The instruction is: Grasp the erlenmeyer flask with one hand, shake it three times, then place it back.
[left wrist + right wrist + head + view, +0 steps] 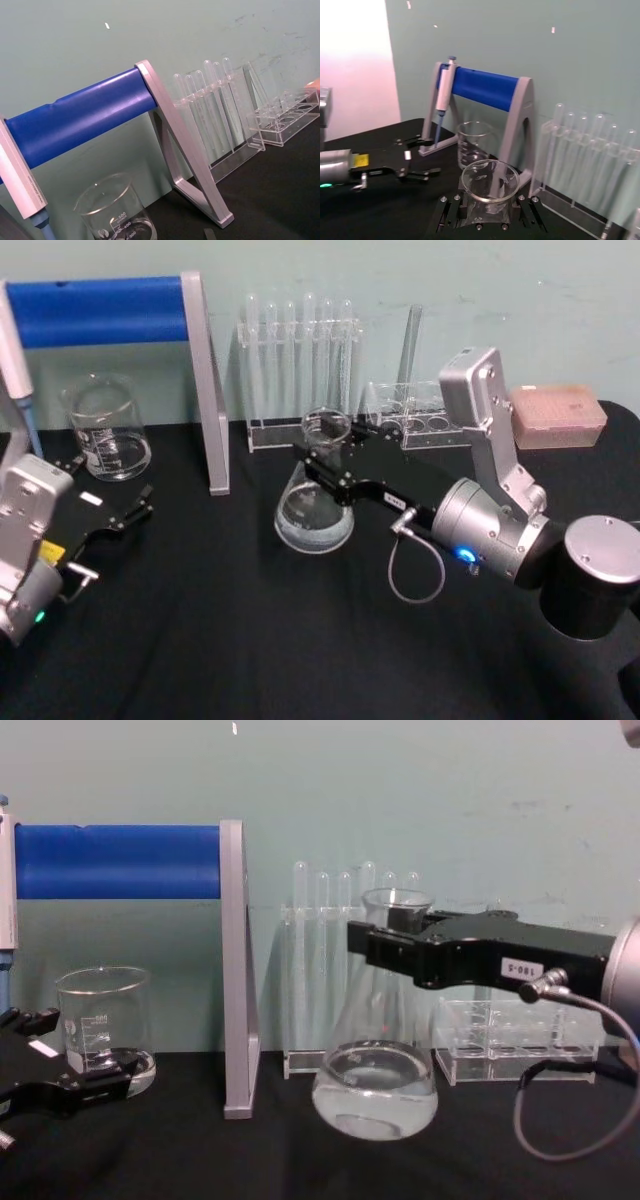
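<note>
The erlenmeyer flask [313,512] is clear glass with a wide base and a narrow neck, near the middle of the black table [250,640]. My right gripper [322,452], the hand, is shut on its neck just under the rim. From the chest, the flask [375,1098] hangs upright under the black jaws of the right gripper [378,948]; whether its base touches the table cannot be told. The rim of the flask [489,181] sits between the fingers of the right gripper [487,212]. My left gripper [128,508] rests open at the table's left, empty, also seen as the left gripper [417,161].
A glass beaker [106,428] stands at the back left beside the blue-barred pipette stand [205,390] with a pipette [443,95] hung on it. Behind the flask are a test tube rack [300,360], a low clear rack [415,415] and a pink tip box [558,416].
</note>
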